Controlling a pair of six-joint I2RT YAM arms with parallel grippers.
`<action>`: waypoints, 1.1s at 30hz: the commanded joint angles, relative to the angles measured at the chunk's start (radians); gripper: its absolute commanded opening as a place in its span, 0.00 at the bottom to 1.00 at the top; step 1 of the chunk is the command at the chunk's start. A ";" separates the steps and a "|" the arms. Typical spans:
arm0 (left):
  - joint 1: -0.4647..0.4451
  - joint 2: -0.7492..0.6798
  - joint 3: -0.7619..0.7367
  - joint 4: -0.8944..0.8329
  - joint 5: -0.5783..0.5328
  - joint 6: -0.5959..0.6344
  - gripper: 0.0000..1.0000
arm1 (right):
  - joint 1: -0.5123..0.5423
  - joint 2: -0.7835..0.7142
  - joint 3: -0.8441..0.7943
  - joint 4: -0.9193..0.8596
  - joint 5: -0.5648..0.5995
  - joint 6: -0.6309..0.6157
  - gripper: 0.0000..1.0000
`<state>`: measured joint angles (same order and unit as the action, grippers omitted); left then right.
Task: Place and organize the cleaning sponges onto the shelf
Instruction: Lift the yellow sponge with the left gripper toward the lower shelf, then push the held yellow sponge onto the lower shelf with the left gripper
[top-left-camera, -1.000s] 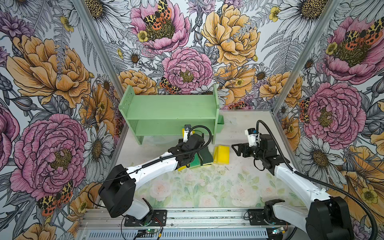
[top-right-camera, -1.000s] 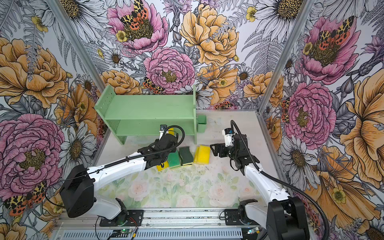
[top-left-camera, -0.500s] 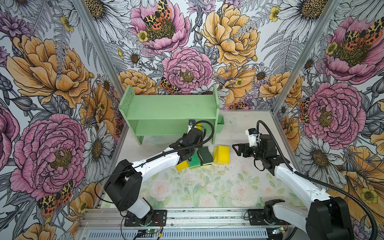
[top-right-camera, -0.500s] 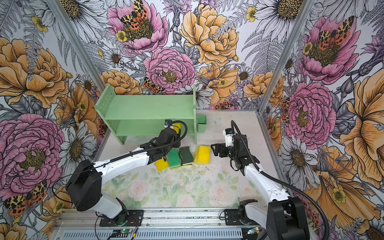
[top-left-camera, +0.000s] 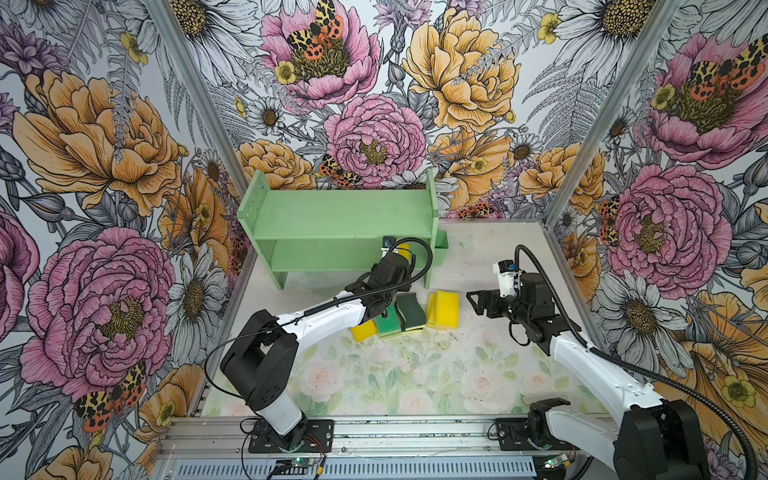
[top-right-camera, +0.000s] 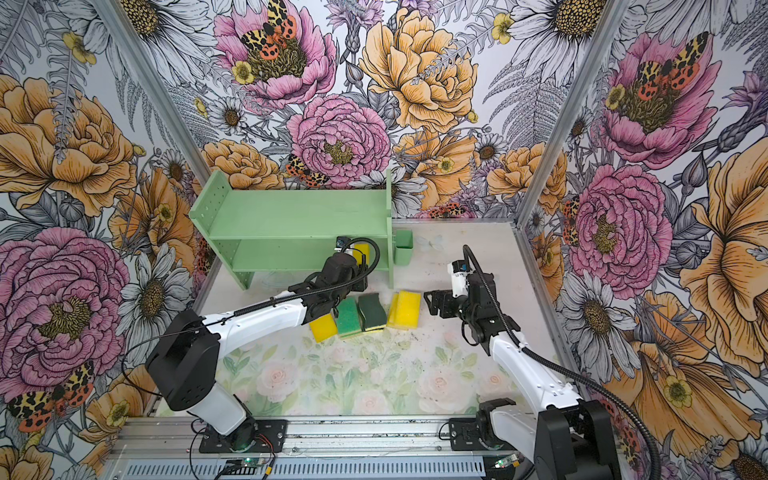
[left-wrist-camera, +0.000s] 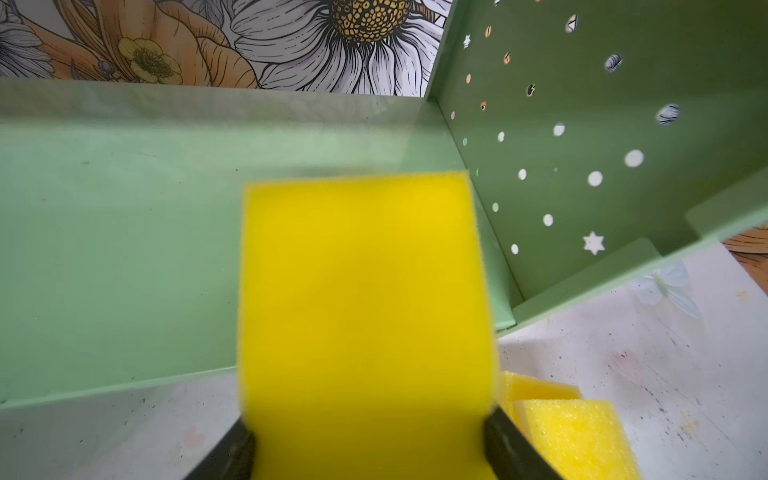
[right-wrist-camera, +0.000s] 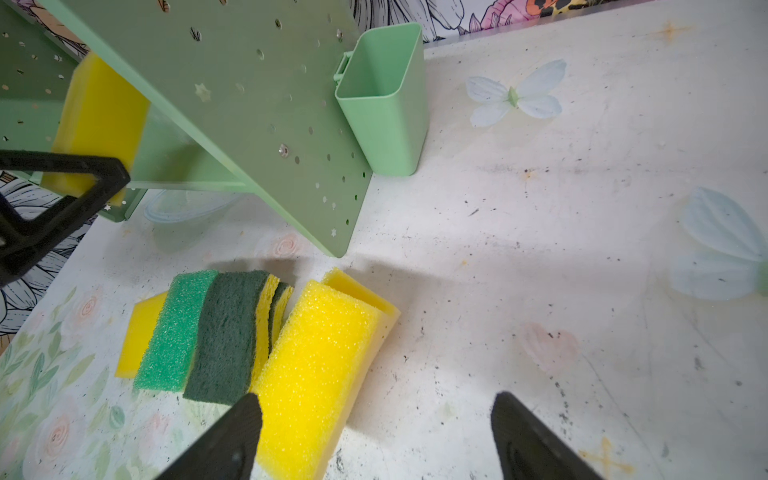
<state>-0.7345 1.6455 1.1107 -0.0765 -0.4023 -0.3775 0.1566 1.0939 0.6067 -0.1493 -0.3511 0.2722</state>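
"Yellow foam, fine-pored and plain on every face I can see, cut as a rectangular block. That's the held sponge (left-wrist-camera: 365, 311), and my left end effector (left-wrist-camera: 368, 449) has it pinched between its two black fingers (left-wrist-camera: 505, 444)."

"Where is it?"

"It's over the lower tier of the shelf (top-left-camera: 332, 216), at the end by the hole-dotted side panel (right-wrist-camera: 249, 104). From the right wrist camera it stands tilted there. I cannot tell whether it touches the board. The small green cup (right-wrist-camera: 386, 108) hangs on the outer face of that same panel."

"And the others?"

"They're on the bench (top-left-camera: 498, 249), just in front of the shelf, in a tight row leaning on one another. First comes a plain yellow block (right-wrist-camera: 139, 336), then a bright-green-topped sponge (right-wrist-camera: 174, 332). Next is a dark-green scouring sponge (right-wrist-camera: 226, 336) with a wavy edge and a yellow base, with a sliver of a second wavy sponge (right-wrist-camera: 280, 307) behind it. Last is a yellow pair (right-wrist-camera: 316, 365), overlapped."

"Your right arm?"

"My right end effector (right-wrist-camera: 376, 401) is spread wide with nothing in it. It hovers just beside the yellow pair, above the scuffed pale bench."
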 joint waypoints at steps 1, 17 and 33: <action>-0.002 0.026 0.043 0.018 -0.029 -0.009 0.61 | 0.001 -0.023 -0.007 0.007 0.017 -0.003 0.88; -0.069 0.111 0.117 -0.045 -0.211 -0.063 0.61 | -0.004 -0.013 -0.011 0.008 0.018 -0.007 0.88; -0.086 0.145 0.059 0.098 -0.236 -0.039 0.61 | -0.005 -0.002 -0.013 0.008 0.019 -0.006 0.88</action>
<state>-0.8154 1.7695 1.1896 -0.0322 -0.6140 -0.4194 0.1558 1.0939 0.6044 -0.1493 -0.3439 0.2718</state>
